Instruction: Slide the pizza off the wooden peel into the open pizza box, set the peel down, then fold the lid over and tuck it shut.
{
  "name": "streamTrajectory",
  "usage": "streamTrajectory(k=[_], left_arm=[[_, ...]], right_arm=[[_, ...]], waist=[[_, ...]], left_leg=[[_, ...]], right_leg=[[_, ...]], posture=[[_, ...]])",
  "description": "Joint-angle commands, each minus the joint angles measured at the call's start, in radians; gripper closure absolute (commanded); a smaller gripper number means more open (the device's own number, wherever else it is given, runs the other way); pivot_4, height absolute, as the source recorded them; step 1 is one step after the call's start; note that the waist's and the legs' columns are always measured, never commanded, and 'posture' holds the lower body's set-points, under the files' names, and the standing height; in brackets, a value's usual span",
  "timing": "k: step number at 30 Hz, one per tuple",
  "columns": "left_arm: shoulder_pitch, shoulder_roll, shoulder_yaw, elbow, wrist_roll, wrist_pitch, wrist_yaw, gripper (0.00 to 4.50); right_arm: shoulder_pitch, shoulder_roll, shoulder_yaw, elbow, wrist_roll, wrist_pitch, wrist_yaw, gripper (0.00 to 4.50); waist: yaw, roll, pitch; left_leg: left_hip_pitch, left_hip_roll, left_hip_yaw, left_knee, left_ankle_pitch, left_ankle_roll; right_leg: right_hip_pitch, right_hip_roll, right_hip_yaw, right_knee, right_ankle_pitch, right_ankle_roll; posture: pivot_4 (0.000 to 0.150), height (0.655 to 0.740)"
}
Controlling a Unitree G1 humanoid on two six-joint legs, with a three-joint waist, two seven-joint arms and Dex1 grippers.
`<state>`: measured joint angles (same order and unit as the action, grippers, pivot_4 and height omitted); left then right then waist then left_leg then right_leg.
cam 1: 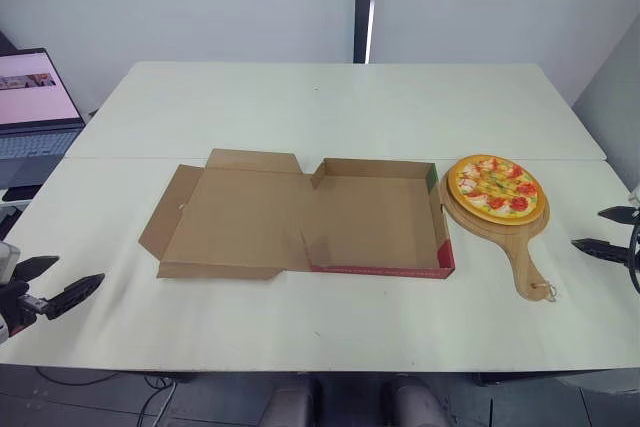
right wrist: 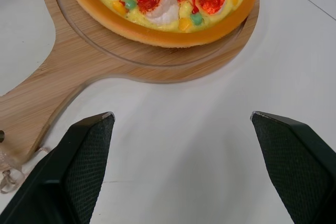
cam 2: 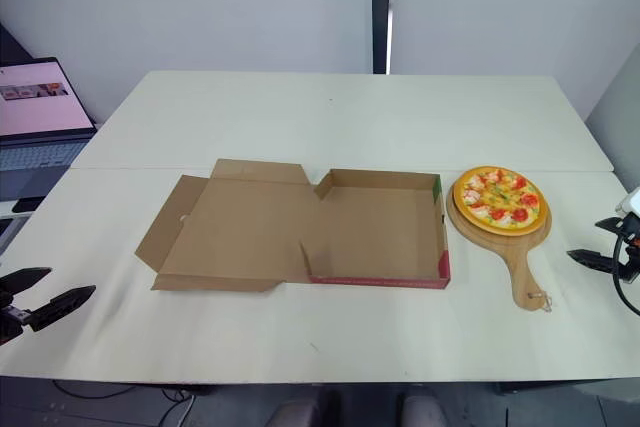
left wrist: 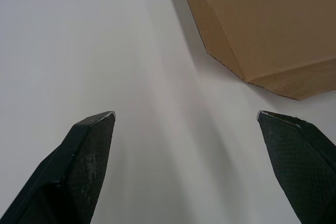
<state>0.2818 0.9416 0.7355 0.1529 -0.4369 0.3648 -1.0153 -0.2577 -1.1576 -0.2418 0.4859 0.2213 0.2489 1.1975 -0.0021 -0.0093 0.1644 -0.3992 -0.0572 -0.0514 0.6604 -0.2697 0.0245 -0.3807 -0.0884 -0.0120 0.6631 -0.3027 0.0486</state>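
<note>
White desk [cam 1: 330, 107] carries everything, and its smooth top will likely let things skate when pushed. Brown cardboard box [cam 1: 380, 215] lies open at the middle, its tray empty and a red-printed front wall facing the robot; it looks light and flimsy, so I judge it may shift if the peel bumps it. Its lid [cam 1: 240, 222] lies flat to the left, flaps spread; the outer left edge seems the best place to lift, folding along the crease. Just right of the box, close to its wall, rests the wooden peel [cam 1: 527, 262], stiff and pale, its round head away from the robot and its handle pointing toward the robot, with a string loop [cam 1: 545, 292] at the end. The handle is the obvious hold. On its head sits the pizza [cam 1: 494, 183], orange-rimmed with red and green toppings, glossy and probably rigid, so it may slip off all at once when tilted. The right claw [cam 1: 587, 228] hangs spread and empty beside the handle; the left claw [cam 1: 79, 269], also spread and empty, waits near the lid.
</note>
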Motion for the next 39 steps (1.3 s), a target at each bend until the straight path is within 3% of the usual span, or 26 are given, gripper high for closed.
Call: streamTrajectory(k=[1, 10, 16, 20, 26, 30, 39], left_arm=[[0.001, 0.025, 0.041, -0.005, -0.010, -0.007, -0.016, 0.00], [0.011, 0.030, 0.059, -0.114, -0.078, 0.049, -0.086, 0.00], [-0.094, 0.047, -0.035, -0.285, -0.148, 0.132, -0.092, 0.00], [-0.252, 0.065, -0.185, -0.447, -0.233, 0.217, -0.077, 0.00], [-0.556, 0.066, -0.422, -0.539, -0.354, 0.336, -0.110, 0.00], [-0.734, 0.009, -0.573, -0.584, -0.443, 0.404, -0.148, 0.00], [-0.963, -0.121, -0.744, -0.568, -0.487, 0.455, -0.192, 0.00]], right_arm=[[-0.012, -0.008, -0.015, -0.007, 0.007, -0.006, 0.004, 0.04], [0.010, 0.001, -0.039, -0.020, 0.017, -0.025, -0.013, 0.04], [0.096, 0.027, -0.115, -0.113, 0.072, 0.029, -0.038, 0.04], [0.260, 0.088, -0.241, -0.340, 0.147, 0.155, -0.087, 0.04], [0.440, 0.239, -0.327, -0.682, 0.201, 0.306, -0.240, 0.04], [0.437, 0.362, -0.289, -0.822, 0.145, 0.386, -0.464, 0.04], [0.352, 0.441, -0.160, -0.928, 0.131, 0.651, -0.670, 0.04]], waist=[[0.000, 0.000, 0.000], [0.000, 0.000, 0.000], [0.007, 0.000, 0.000], [0.016, 0.001, 0.000], [0.017, 0.001, -0.001], [0.004, 0.002, -0.001], [0.001, 0.001, 0.000]], left_leg=[[0.000, 0.000, 0.000, 0.000, 0.000, 0.000], [0.000, 0.000, 0.000, 0.000, 0.000, 0.000], [0.000, 0.000, 0.000, 0.001, 0.000, 0.000], [0.000, 0.000, -0.001, 0.001, 0.000, 0.000], [0.000, 0.000, -0.001, 0.001, 0.000, 0.000], [0.001, -0.001, -0.001, 0.002, 0.000, 0.000], [0.000, -0.002, -0.001, 0.003, 0.004, -0.005]], right_leg=[[0.000, 0.000, 0.000, 0.000, 0.000, 0.000], [0.000, 0.000, 0.000, 0.000, 0.000, 0.000], [0.001, 0.000, 0.000, 0.000, 0.000, 0.000], [0.001, 0.000, -0.001, 0.000, 0.000, 0.000], [0.001, 0.001, 0.000, 0.002, 0.000, 0.001], [0.002, 0.002, 0.002, 0.002, 0.001, 0.001], [0.002, 0.003, 0.001, 0.003, 0.001, 0.001]], posture=[[0.150, 0.7281], [0.150, 0.7281], [0.150, 0.7281], [0.150, 0.7281], [0.150, 0.7281], [0.150, 0.7281], [0.150, 0.7281]])
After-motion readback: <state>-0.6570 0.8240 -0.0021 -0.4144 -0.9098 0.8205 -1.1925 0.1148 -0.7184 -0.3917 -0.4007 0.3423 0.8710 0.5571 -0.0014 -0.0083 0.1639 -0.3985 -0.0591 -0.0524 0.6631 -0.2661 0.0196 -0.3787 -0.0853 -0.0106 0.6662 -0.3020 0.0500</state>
